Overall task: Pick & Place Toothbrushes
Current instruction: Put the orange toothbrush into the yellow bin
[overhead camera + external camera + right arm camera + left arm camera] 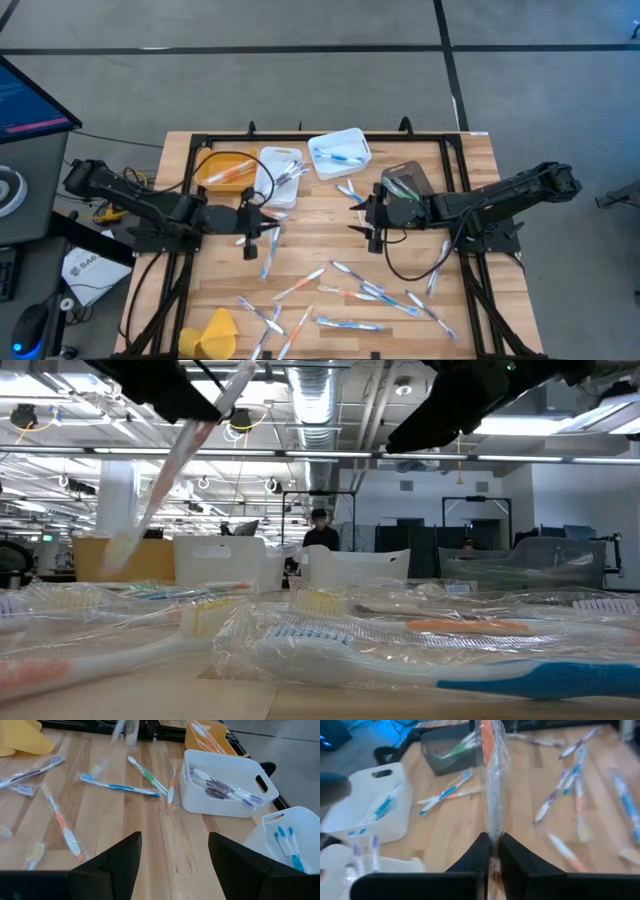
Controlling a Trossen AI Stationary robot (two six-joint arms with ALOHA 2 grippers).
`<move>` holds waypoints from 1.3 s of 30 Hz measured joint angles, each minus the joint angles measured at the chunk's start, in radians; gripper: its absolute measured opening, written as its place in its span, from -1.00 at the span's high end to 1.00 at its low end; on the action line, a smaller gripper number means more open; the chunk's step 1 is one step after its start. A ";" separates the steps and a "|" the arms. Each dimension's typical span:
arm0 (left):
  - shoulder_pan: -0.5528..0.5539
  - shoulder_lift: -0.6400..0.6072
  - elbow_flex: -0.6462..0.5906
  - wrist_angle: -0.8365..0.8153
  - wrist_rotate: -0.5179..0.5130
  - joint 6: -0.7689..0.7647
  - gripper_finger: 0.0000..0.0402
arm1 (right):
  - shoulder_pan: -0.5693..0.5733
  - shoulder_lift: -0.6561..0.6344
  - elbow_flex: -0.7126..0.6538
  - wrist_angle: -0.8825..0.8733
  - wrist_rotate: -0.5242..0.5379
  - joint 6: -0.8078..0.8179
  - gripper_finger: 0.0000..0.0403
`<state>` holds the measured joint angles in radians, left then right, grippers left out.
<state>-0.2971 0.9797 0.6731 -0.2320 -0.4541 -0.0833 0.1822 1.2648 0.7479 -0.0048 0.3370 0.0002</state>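
Between the fingers of our left pincer (491, 851) sits a wrapped orange-handled toothbrush (491, 780), clamped tight and lifted clear of the desk (330, 250), just beside the white bin (279, 177) at the back. Our right pincer (174, 851) hangs with its jaws wide and nothing in them, near the dark bin (405, 185) on the other side.

We judge the sorting partly done. The orange bin (226, 171) holds orange brushes, the white bin a few pale and purple ones, the tilted white bin (340, 152) blue ones, and the dark bin green ones — so colours appear to go to separate bins. Much is left: many loose toothbrushes (370, 295) lie scattered over the near half of the desk, some beside the yellow cloth lump (212, 333) at the front edge.

We cannot count what each bin holds from above, and the wrappers blur the brush heads. From table height the lifted brush is smeared, and both arms are cut off at the top, so the grip itself shows only from the wrist.
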 joint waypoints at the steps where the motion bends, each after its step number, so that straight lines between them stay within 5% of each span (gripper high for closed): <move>1: -0.005 -0.001 0.000 0.006 0.000 -0.004 0.89 | 0.000 0.000 0.000 -0.001 0.000 0.000 -0.12; 39: 0.003 -0.005 0.000 -0.023 -0.035 -0.003 0.81 | -0.001 0.000 -0.001 -0.002 0.000 -0.008 -0.12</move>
<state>-0.2943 0.9749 0.6731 -0.2546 -0.4889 -0.0868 0.1814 1.2648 0.7467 -0.0071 0.3374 -0.0074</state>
